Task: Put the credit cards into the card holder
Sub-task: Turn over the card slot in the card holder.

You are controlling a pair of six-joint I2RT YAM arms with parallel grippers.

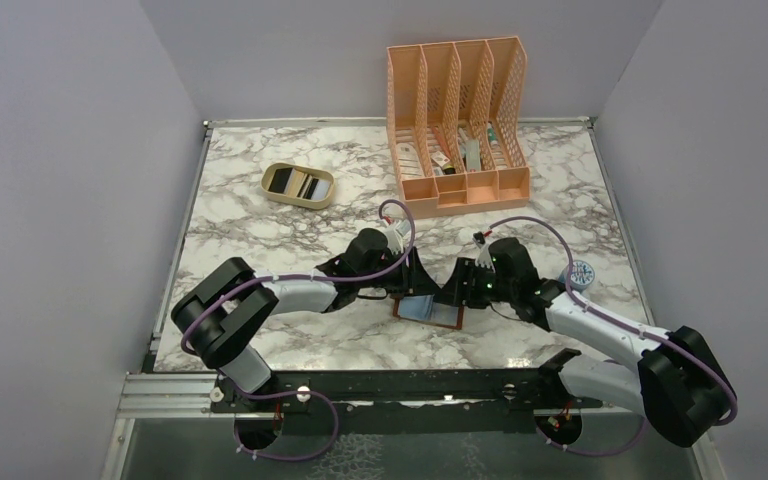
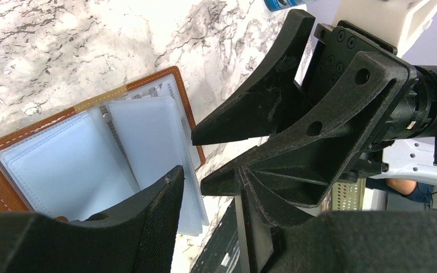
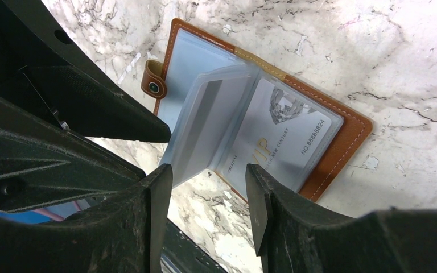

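card holder lies open at lower centre, vip card pocketed. right gripper stands apart astride a loose sleeve; left gripper i cannot tell. i'd back off slowly, avoiding snagging that sleeve.

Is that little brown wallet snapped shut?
No, the wallet lies spread open, its snap tab undone and clear sleeves fanned out.
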